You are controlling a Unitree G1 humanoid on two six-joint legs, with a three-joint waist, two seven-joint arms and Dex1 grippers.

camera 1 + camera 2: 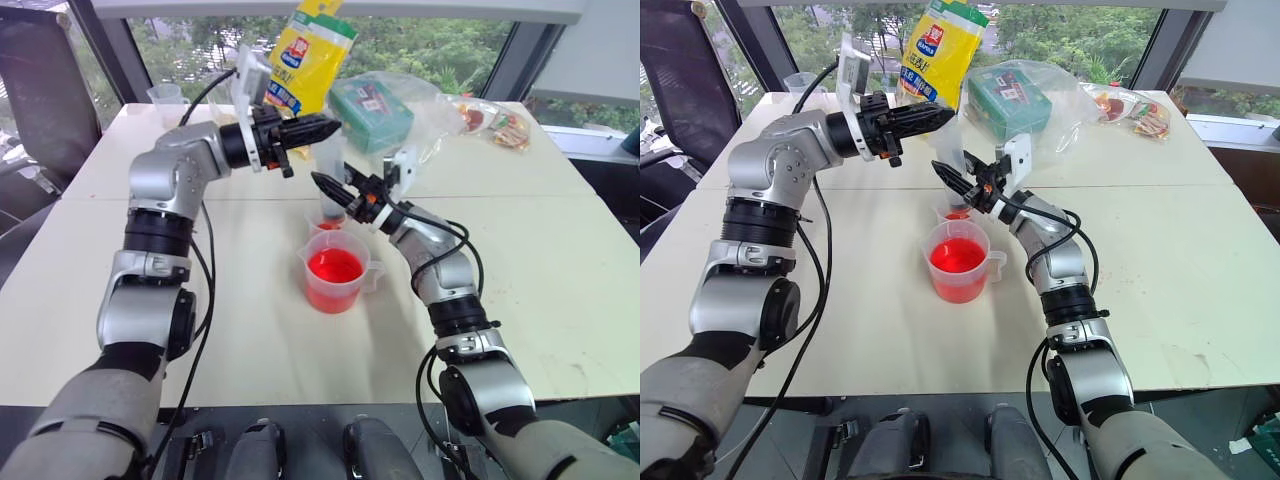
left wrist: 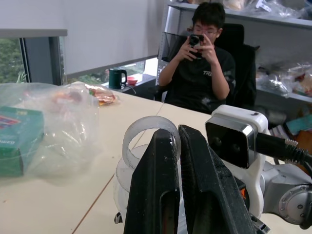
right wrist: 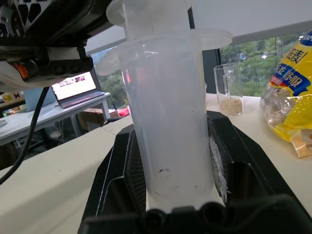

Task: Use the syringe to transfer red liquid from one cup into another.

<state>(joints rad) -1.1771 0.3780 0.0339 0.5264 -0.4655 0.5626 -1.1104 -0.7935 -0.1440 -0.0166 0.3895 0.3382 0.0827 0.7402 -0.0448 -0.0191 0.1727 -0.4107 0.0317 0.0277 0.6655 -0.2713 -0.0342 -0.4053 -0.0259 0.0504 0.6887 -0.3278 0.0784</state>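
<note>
Left eye view: syringe (image 1: pixel 329 160) held upright by right gripper (image 1: pixel 330 190) over the narrow cup (image 1: pixel 325 222) just behind the wide red beaker (image 1: pixel 336 272), left gripper (image 1: pixel 322 127) pinched on its plunger; transfer judged partly done, much liquid left.

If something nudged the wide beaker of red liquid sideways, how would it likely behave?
The wide beaker looks broad and low, so it would probably slide rather than tip. Its red liquid stands fairly high, so it may slosh. Thin clear plastic suggests it flexes if squeezed.
</note>
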